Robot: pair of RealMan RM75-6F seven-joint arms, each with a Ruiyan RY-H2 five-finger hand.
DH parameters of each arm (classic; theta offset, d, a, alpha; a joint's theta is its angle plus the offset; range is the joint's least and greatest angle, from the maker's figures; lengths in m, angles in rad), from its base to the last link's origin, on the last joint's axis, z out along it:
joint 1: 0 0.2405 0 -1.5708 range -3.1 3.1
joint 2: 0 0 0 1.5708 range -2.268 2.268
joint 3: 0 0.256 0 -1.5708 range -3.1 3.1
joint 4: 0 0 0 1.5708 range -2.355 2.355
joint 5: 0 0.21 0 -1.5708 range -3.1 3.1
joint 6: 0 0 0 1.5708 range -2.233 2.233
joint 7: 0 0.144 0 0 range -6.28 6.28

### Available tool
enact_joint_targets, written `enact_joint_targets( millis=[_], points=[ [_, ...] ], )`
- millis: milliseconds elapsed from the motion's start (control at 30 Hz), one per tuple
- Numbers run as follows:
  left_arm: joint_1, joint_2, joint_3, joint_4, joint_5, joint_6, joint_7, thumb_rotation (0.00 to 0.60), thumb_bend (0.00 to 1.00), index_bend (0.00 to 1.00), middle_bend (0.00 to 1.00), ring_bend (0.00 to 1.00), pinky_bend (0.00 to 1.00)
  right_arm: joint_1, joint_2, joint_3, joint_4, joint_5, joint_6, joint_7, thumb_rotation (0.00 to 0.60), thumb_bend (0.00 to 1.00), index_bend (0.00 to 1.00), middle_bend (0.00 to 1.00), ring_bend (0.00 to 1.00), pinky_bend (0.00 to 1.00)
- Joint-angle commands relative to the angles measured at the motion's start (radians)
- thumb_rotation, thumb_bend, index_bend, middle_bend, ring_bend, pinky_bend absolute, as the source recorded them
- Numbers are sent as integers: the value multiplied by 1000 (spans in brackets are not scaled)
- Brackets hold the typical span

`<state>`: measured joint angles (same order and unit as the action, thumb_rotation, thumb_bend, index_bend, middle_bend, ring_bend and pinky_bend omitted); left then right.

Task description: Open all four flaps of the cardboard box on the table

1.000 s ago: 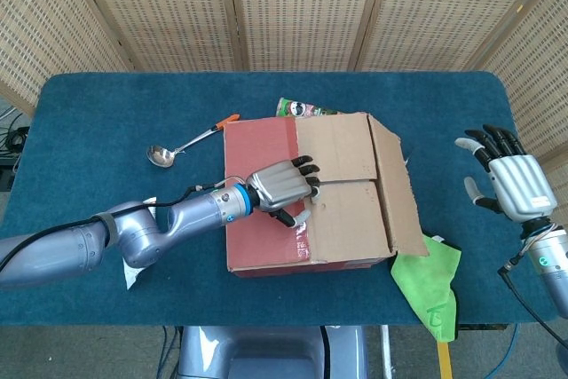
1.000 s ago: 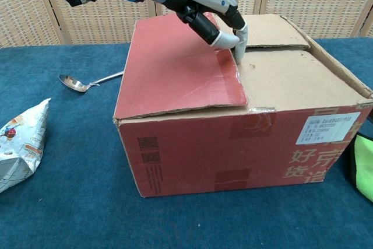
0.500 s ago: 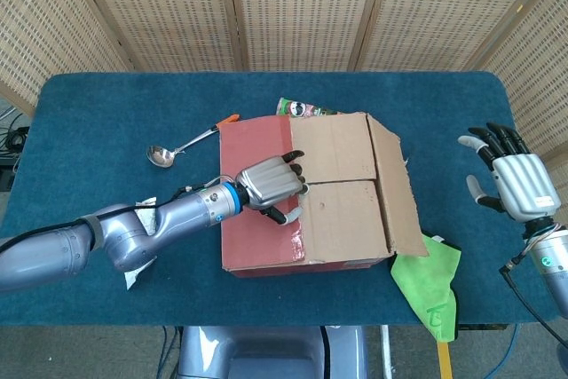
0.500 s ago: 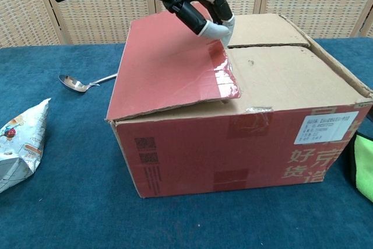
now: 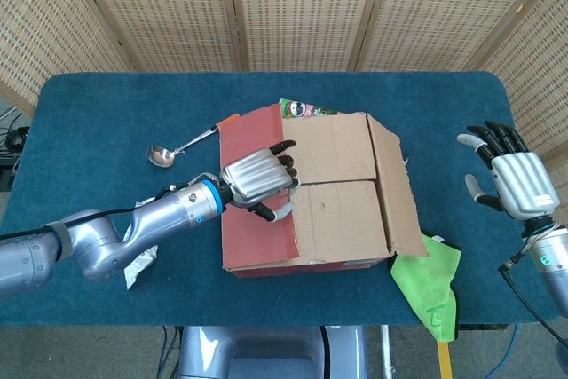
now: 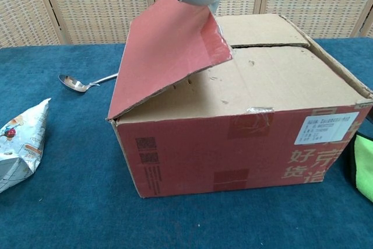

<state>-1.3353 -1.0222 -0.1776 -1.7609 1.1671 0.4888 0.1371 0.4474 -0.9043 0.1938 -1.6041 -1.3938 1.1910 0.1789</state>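
Left hand (image 5: pixel 257 182) grips the box's (image 6: pixel 245 138) red flap (image 6: pixel 166 56) — light, stiff cardboard, best held at its free edge; right hand (image 5: pixel 515 179) spread, holding nothing.

Head view: high, looking steeply down and forward over the whole table (image 5: pixel 89 113) to the screen panels behind. Chest view: lower, above the box top, facing forward, close to the box (image 6: pixel 245 138) front wall; its top edge seems to crop whatever lifts the red flap (image 6: pixel 166 45). Shared: box (image 5: pixel 311 193), flap, spoon (image 5: pixel 161 155), table's near left part
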Motion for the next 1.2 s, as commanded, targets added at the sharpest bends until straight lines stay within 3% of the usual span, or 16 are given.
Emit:
enact_joint_targets(
  millis=[33, 267, 767, 1033, 1200],
  points=[
    [31, 64, -3, -58, 25, 32, 3, 175, 522, 427, 471, 275, 0, 1, -1, 2, 2, 0, -1, 2, 600, 504, 184, 136, 0, 63],
    [112, 213, 1, -181, 90, 102, 2, 174, 502, 429, 474, 279, 0, 4, -3, 8, 10, 4, -3, 9, 600, 504, 184, 136, 0, 63],
    [324, 499, 52, -305, 286, 227, -69, 173, 447, 433, 474, 279, 0, 15, -15, 8, 27, -3, -23, 17, 600, 503, 184, 136, 0, 63],
    [445, 575, 90, -313, 403, 329, -136, 173, 426, 433, 474, 278, 0, 22, -21, 10, 28, -5, -30, 15, 600, 505, 183, 137, 0, 63],
    [511, 561, 117, -295, 451, 372, -136, 175, 336, 416, 440, 275, 0, 21, -25, 10, 29, -4, -30, 13, 600, 504, 184, 136, 0, 63]
  ],
)
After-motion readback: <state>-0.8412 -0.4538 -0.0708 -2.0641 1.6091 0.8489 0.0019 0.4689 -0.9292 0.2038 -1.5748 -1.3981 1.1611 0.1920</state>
